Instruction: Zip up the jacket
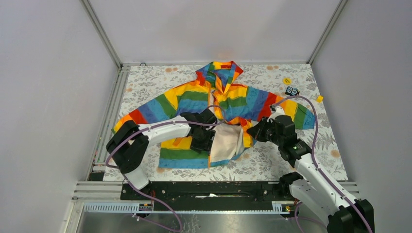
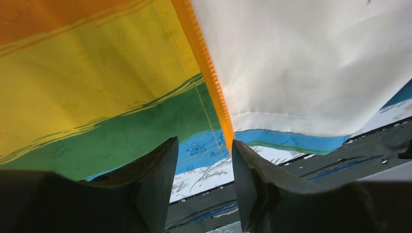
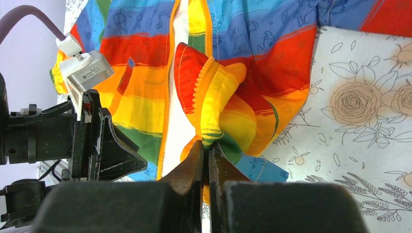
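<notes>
The jacket (image 1: 194, 99) lies flat on the flowered worktop (image 1: 291, 155). Its long axis runs away from me, with the hood (image 1: 221, 73) at the far edge and the hem toward my bases. The sleeves spread out sideways.

The left sleeve (image 1: 141, 114) slants down to the worktop's left edge, where the grey wall leaves little room. My left gripper (image 2: 201, 179) hangs over the hem with its fingers parted and nothing between them. The lower end of the orange zipper (image 2: 209, 73) stops just beyond the gap. Left of that zipper are yellow, green and blue stripes, and right of it is the white lining (image 2: 311, 63). The blue stripe carries a small atom drawing (image 2: 197, 147). A narrow strip of bare worktop separates the hem from the black rail (image 1: 218, 187).

My right gripper (image 3: 206, 158) has its fingers pressed together on a bunched fold of the other front panel, with zipper teeth along the fold's edge. The label (image 3: 90, 73) on my left wrist camera has print too small to read.

The right sleeve (image 1: 297, 114) ends short of the right edge, with open worktop beyond it and nearer me. Past it, far right, lie a yellow disc (image 1: 286, 81), a small black-and-blue item (image 1: 292, 91) and a yellow block (image 1: 319, 98).
</notes>
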You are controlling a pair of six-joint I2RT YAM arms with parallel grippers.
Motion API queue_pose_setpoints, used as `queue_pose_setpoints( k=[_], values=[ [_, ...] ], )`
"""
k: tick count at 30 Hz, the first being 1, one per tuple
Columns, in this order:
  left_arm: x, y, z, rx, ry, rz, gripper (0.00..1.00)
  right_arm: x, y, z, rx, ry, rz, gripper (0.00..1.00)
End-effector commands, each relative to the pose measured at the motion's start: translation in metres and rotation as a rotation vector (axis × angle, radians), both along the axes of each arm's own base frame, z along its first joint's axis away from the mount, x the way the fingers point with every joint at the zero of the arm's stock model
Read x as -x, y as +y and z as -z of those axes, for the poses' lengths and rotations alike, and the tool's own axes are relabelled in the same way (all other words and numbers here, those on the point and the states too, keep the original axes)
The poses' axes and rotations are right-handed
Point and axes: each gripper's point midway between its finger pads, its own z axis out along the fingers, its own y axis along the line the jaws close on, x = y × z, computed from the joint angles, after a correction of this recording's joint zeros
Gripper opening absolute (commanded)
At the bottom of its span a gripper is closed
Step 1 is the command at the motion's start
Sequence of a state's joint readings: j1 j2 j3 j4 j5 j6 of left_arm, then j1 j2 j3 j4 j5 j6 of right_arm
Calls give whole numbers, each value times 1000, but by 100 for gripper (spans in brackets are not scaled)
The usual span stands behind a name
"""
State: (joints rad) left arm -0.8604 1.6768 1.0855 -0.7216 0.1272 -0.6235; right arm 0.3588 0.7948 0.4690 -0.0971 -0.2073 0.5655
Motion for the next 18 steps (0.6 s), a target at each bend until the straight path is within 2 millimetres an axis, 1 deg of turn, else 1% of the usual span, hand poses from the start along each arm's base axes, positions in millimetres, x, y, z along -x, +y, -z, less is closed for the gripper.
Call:
queue_pose_setpoints(
  k=[1, 5, 12, 15, 18],
  values=[
    [11, 3, -1, -44, 52, 79, 49, 0, 4, -8, -28, -47, -23, 0],
    [15, -3, 5, -41, 96, 113, 47, 1, 4, -8, -29, -56, -29, 0],
    [10, 4, 18, -125, 96, 134, 47, 4, 5, -10, -39, -63, -40, 0],
    [9, 1, 21, -130, 101, 135, 50, 5, 5, -11, -41, -68, -42, 0],
    [4, 0, 23, -151, 81, 121, 54, 6, 5, -9, -40, -64, -42, 0]
  ],
)
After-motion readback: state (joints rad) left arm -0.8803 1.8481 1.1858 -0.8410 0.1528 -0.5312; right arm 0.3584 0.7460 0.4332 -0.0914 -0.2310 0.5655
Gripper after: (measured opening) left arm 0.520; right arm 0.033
